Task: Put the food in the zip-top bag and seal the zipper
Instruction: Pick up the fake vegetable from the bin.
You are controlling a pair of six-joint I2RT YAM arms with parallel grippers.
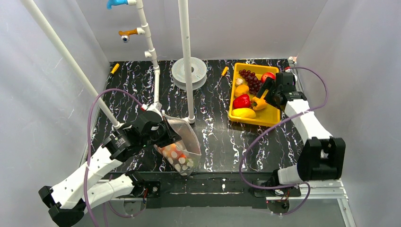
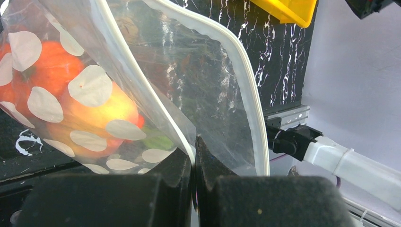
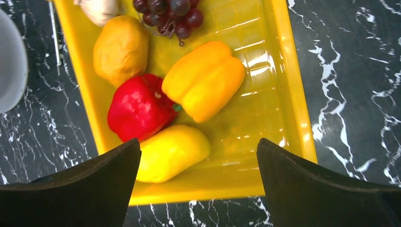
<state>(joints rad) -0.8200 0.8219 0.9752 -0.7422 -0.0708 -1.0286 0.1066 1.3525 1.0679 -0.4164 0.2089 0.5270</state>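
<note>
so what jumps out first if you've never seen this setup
The yellow tray at far right, bright with a red pepper, a yellow pepper and grapes, the open right hand above it. Then the dotted zip-top bag at near left, its mouth edge pinched in the shut left hand, orange fruit showing through.

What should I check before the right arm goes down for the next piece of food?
1. Left end effector shut on the zip-top bag at its rim: ok.
2. Zipper unsealed, mouth gaping: ok.
3. Right end effector open, empty, above the yellow tray: ok.
4. Yellow pepper, red pepper and yellow fruit uncovered in the tray: ok.
5. Room in the bag beside the orange fruit inside: cannot tell.
</note>
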